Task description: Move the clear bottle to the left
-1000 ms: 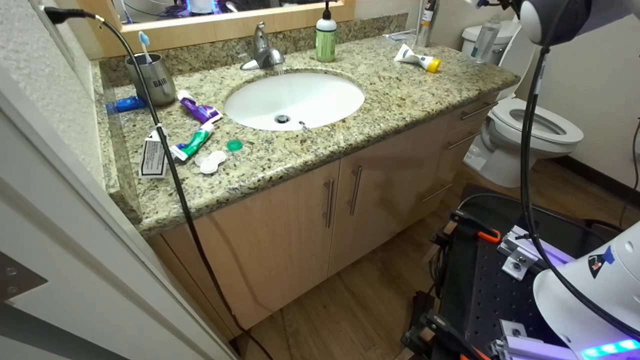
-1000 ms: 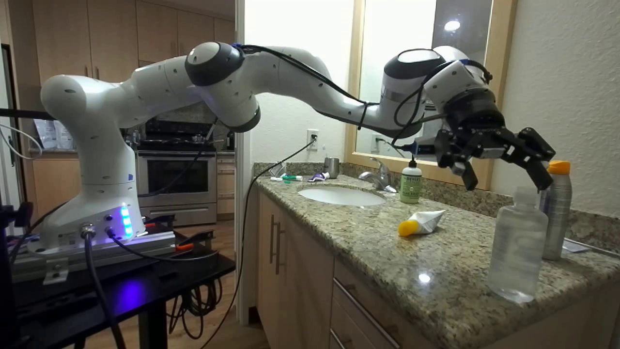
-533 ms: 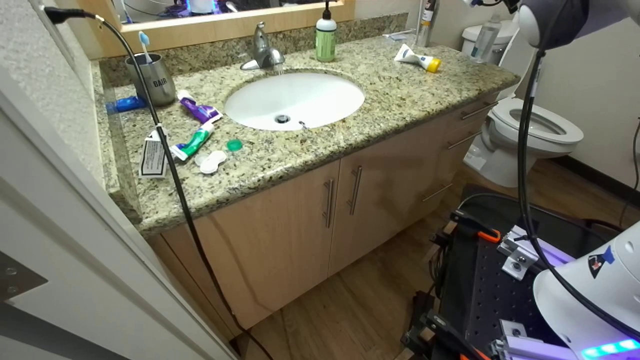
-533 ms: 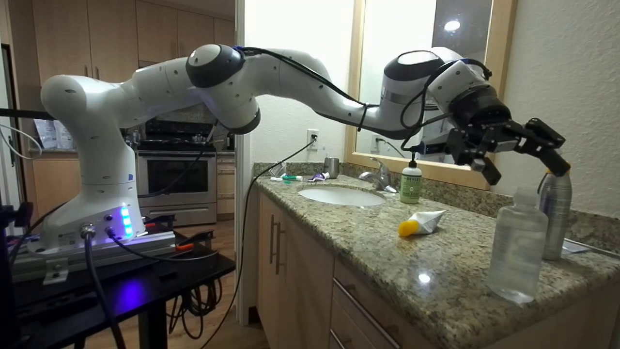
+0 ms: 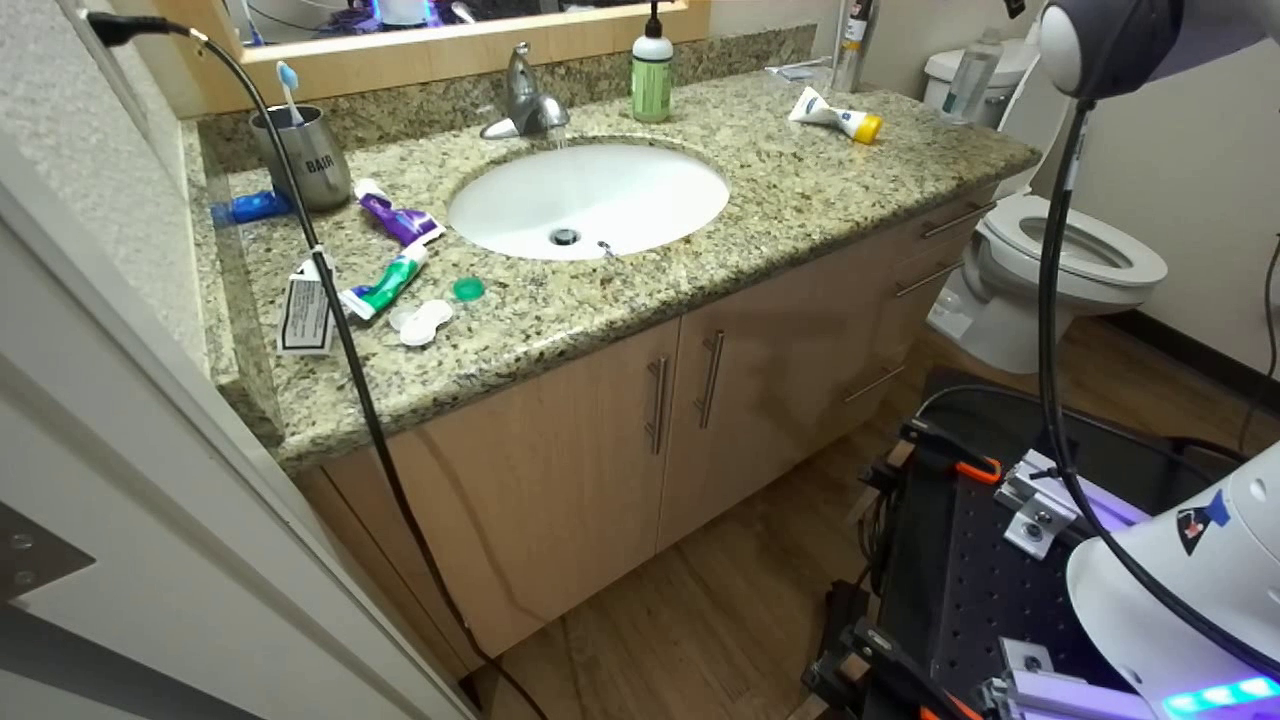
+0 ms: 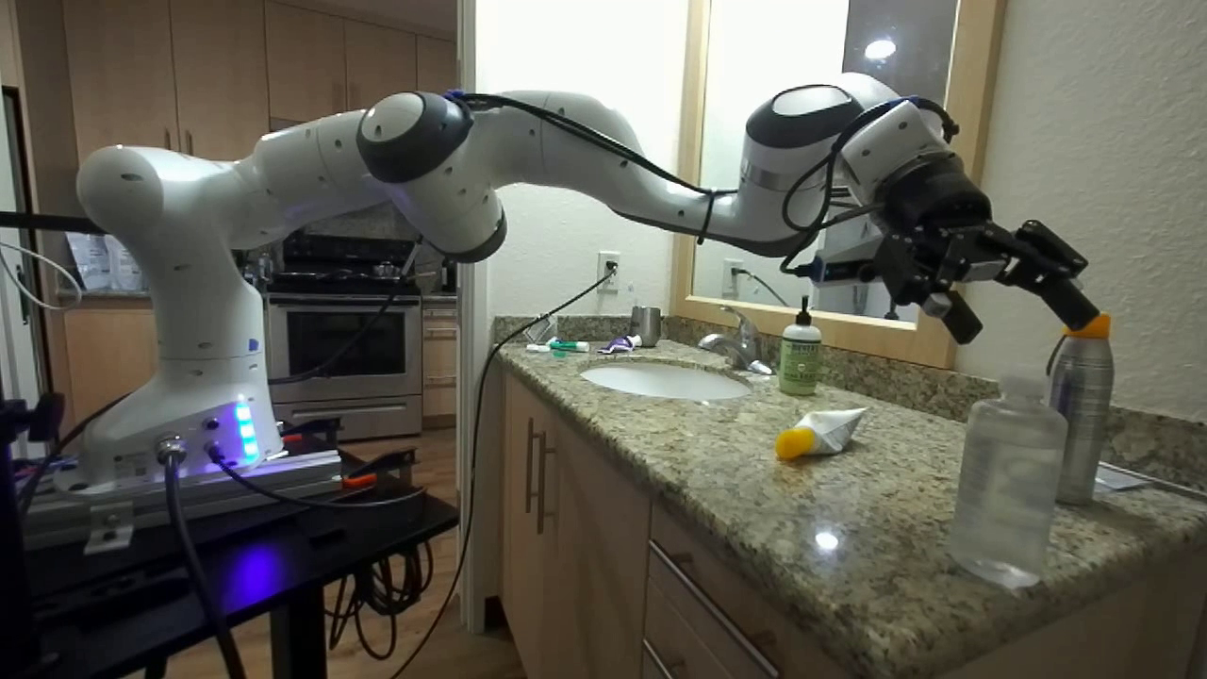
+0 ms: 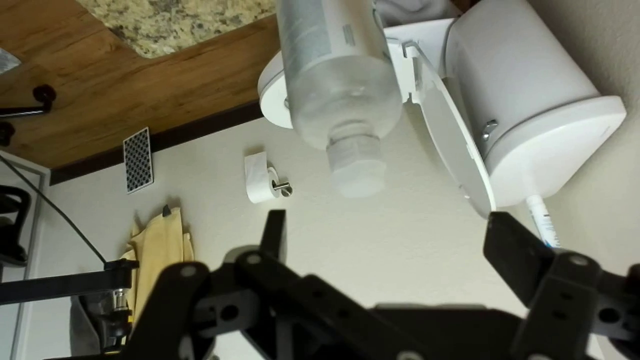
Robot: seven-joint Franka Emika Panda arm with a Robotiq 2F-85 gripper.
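Speckled stone surface (image 6: 877,490); clear bottle (image 6: 1007,481) upright on it. Gripper (image 7: 387,231) spread, empty, apart from the bottle. Likely slick, squeezable, weight unsure; take it mid-body.

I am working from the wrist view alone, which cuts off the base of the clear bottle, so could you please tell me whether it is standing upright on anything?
Observer: Yes, in an exterior view the clear bottle stands upright on the granite counter.
Operator: Thank you; would you also tell me whether anything outside my picture stands close to it?
Observer: Yes, a silver can with an orange cap stands on the same counter, partly behind the bottle in that exterior view.
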